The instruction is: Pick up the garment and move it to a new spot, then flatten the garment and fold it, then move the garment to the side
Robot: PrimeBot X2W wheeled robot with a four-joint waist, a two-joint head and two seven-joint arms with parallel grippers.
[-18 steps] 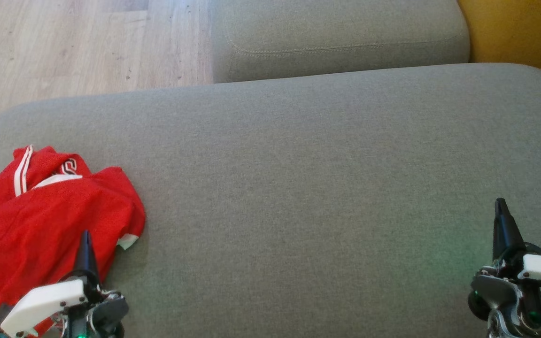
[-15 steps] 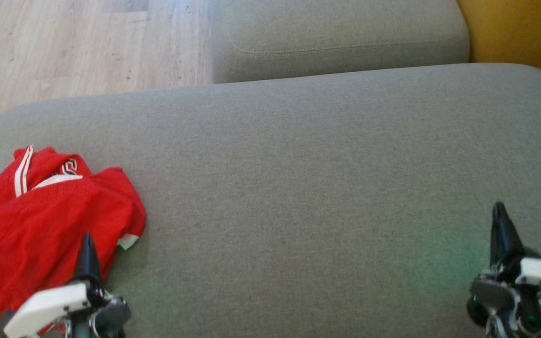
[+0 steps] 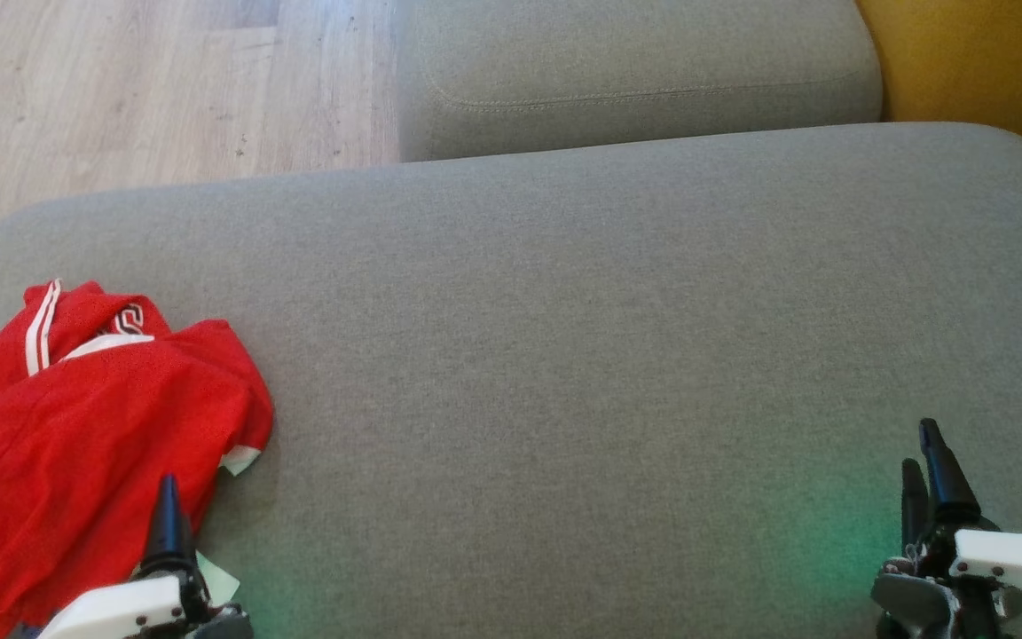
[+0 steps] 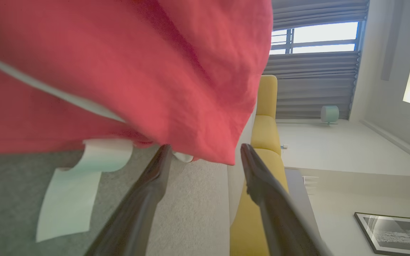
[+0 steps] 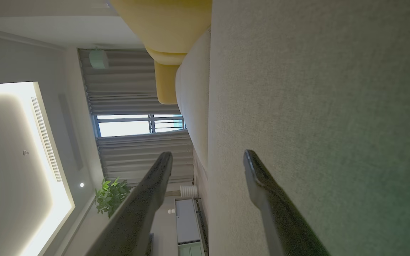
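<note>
Red garment (image 3: pixel 94 417): crumpled, lower left of frame. Left gripper (image 4: pixel 205 147) at its near edge, jaws open, empty. Right gripper (image 5: pixel 208 153) well apart, lower right, jaws likewise open.

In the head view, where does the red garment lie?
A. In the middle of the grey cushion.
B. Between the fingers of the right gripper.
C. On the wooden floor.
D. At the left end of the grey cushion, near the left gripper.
D: the red garment lies crumpled at the left end of the grey cushion, close to the left gripper, whose jaws stand open.
</note>
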